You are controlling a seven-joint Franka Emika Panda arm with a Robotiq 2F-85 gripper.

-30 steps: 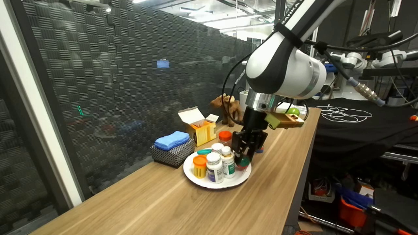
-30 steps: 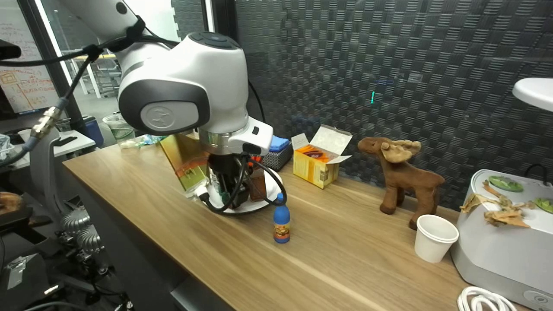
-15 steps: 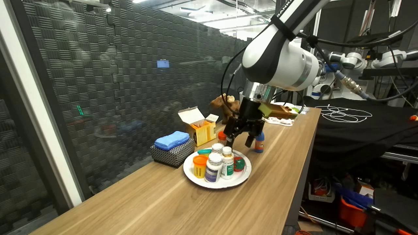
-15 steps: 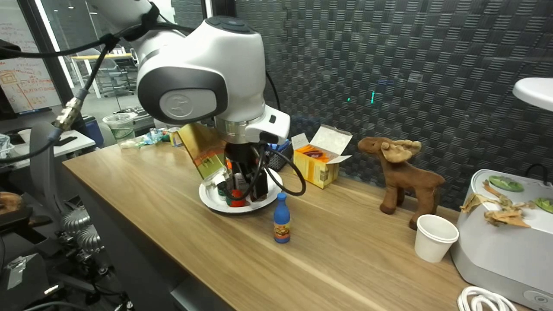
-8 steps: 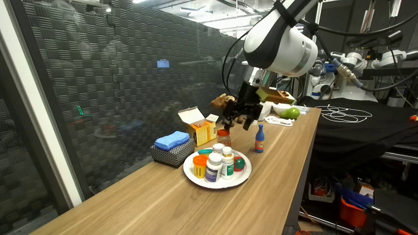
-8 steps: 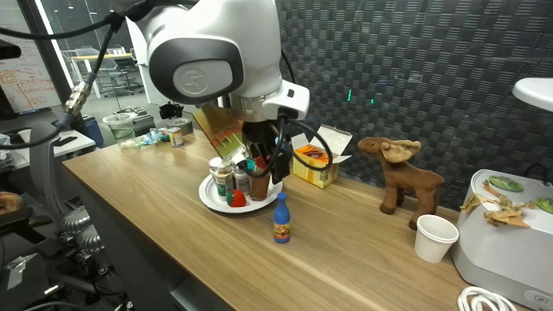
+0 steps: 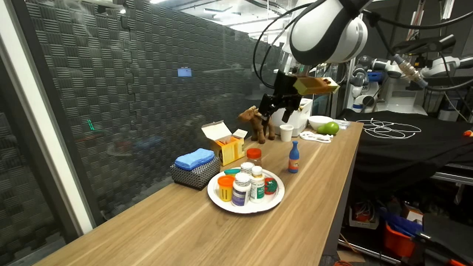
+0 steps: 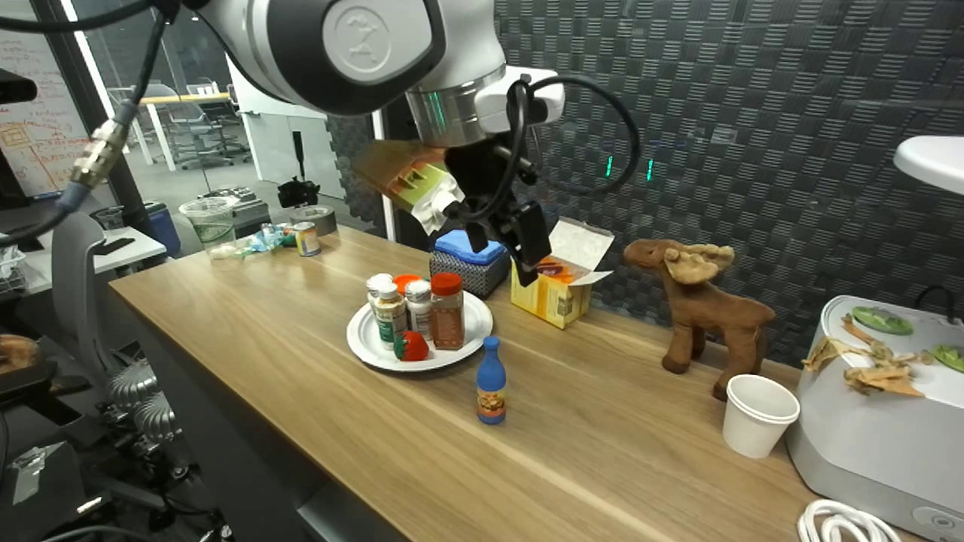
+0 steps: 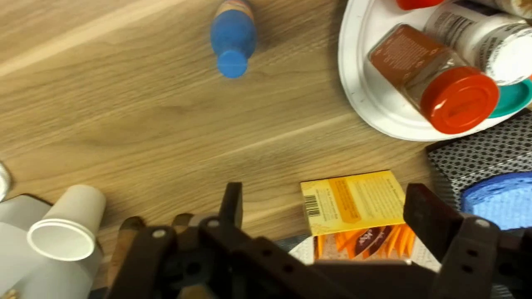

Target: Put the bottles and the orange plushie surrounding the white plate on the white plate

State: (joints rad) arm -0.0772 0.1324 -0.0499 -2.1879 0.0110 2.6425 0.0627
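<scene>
The white plate [image 7: 273, 201] holds white bottles [image 7: 241, 194] with white caps, an orange-capped yellow tub [image 7: 225, 190], a teal-capped container [image 7: 231, 171] and a red-capped reddish bottle [image 8: 447, 320]. A red rounded lump with a green top [image 8: 411, 346] sits at the plate's edge side; I see no bright orange plushie. A blue bottle [image 8: 491, 388] stands upright on the table, apart from the plate; it also shows in the wrist view [image 9: 233, 35]. My gripper [image 8: 503, 260] is open and empty, raised above the table. In the wrist view its fingers [image 9: 324, 189] frame the yellow carton below.
The open yellow carton [image 8: 550, 297] and a patterned box [image 7: 197, 175] with a blue cloth [image 7: 194, 159] stand along the wall. A brown moose toy [image 8: 708, 309], white paper cups [image 8: 759, 418] and a grey-white appliance [image 8: 874, 421] stand farther along. A cable hangs from the wrist.
Two seconds ago my gripper was down at the red lump on the plate. It has let go, opened and risen away towards the carton side. The lump stays on the plate.
</scene>
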